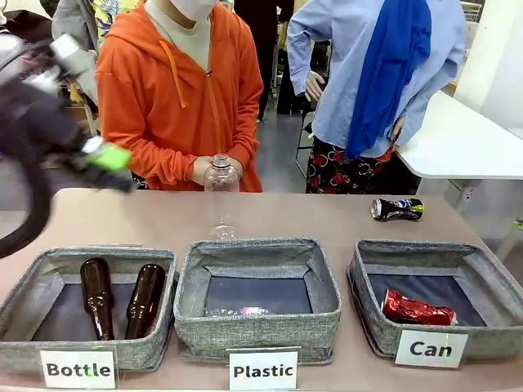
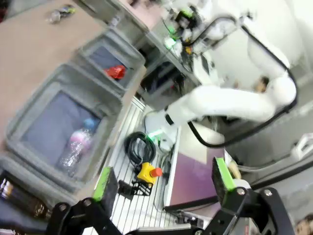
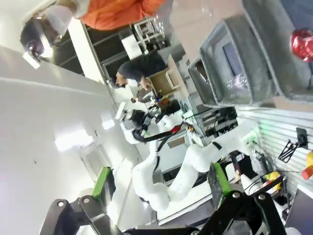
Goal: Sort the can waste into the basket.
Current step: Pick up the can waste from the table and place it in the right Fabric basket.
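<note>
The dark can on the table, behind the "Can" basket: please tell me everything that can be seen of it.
The dark can is a small metal drink can, blue-black, with a silver end facing picture left and yellow-green marks near its other end. It does not look crushed. It lies on its side on the table, just behind the basket labelled "Can" and outside it. Only the table touches it.

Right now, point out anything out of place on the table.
The dark can lies on its side on the table behind the Can basket, not in it. The red can inside is crushed. A clear bottle stands on the table behind the Plastic bin, outside it.
</note>
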Controlling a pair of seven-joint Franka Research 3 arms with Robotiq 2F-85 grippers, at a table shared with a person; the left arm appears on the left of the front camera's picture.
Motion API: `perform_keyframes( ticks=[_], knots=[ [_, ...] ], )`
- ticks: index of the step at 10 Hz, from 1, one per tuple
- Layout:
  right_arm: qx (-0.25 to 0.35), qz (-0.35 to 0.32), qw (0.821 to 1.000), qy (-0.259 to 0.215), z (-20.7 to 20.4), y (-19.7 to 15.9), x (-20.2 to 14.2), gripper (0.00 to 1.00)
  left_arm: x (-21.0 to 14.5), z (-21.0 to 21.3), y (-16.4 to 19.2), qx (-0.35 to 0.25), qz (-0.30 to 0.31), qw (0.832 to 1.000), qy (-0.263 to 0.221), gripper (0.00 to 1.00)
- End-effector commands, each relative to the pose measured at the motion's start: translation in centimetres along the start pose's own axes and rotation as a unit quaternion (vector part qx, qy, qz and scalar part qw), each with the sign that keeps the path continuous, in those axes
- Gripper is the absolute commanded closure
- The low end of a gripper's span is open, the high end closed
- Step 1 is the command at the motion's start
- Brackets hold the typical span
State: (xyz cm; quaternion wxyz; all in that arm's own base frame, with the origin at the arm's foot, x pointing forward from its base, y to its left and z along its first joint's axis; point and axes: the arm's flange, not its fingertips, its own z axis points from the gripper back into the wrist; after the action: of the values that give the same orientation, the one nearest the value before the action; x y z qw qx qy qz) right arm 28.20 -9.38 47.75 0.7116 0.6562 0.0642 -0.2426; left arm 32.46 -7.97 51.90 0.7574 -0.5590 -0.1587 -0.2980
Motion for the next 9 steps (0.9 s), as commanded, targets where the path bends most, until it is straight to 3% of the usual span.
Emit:
perform_keyframes(
  ticks=[1, 3, 5, 6, 9],
  knots=[
    [-0.031, -0.035, 0.999, -0.004, -5.7, -1.9, -1.8, 0.0, -5.3, 6.1, 3.8, 0.012, 0.075, 0.989, -0.13, 0.0],
    [-0.058, -0.04, 0.998, -0.009, -9.0, -2.7, -0.8, 0.0, -11.1, 10.8, 8.1, 0.011, 0.131, 0.962, -0.239, 0.0],
    [-0.032, -0.048, 0.998, -0.013, -9.7, -3.1, 1.1, 0.0, -12.5, 12.5, 11.1, 0.019, 0.161, 0.946, -0.279, 0.0],
    [-0.068, -0.029, 0.997, 0.004, -6.7, 0.3, 2.2, 0.0, -11.0, 14.6, 9.4, 0.025, 0.158, 0.959, -0.232, 0.0],
    [-0.068, -0.029, 0.997, 0.004, -6.7, 0.3, 2.2, 0.0, -11.0, 14.6, 9.4, 0.025, 0.158, 0.959, -0.232, 0.0]
  ],
)
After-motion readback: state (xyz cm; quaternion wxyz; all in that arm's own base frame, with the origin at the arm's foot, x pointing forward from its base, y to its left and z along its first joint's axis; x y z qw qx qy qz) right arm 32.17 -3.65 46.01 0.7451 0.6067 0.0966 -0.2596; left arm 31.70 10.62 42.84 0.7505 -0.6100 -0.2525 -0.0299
